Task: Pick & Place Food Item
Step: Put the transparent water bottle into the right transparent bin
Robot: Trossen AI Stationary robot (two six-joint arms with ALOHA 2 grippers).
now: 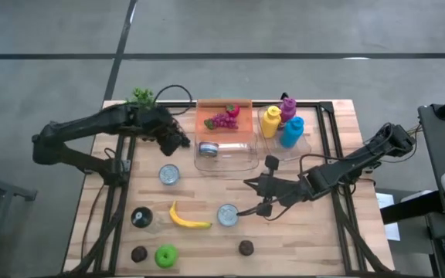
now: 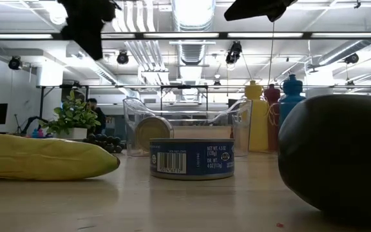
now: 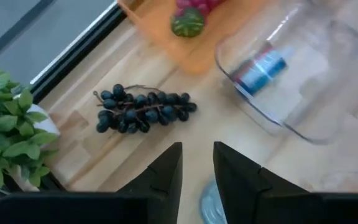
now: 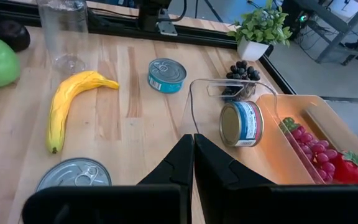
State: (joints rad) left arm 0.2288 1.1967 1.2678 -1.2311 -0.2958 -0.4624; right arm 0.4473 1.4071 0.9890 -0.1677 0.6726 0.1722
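A bunch of black grapes [image 3: 143,111] lies on the wood at the table's far left, between a potted plant [image 3: 5,134] and an orange tray [image 1: 224,120]. The tray holds red grapes [image 1: 222,121] and a strawberry [image 1: 232,110]. My left gripper [image 3: 197,167] hovers open above the table just short of the black grapes, touching nothing. My right gripper [image 4: 193,149] is shut and hangs over the table's middle [image 1: 255,198], near a flat can [image 1: 228,215]. A banana [image 1: 188,218], a green apple [image 1: 165,255] and two dark avocados [image 1: 246,247] lie near the front edge.
A clear tub [image 1: 224,152] next to the orange tray holds a can on its side [image 4: 241,123]. Another can [image 1: 169,174] and a clear black-capped bottle [image 1: 141,217] stand on the left. Yellow, purple and blue bottles [image 1: 282,123] stand far right. Cables run by the plant.
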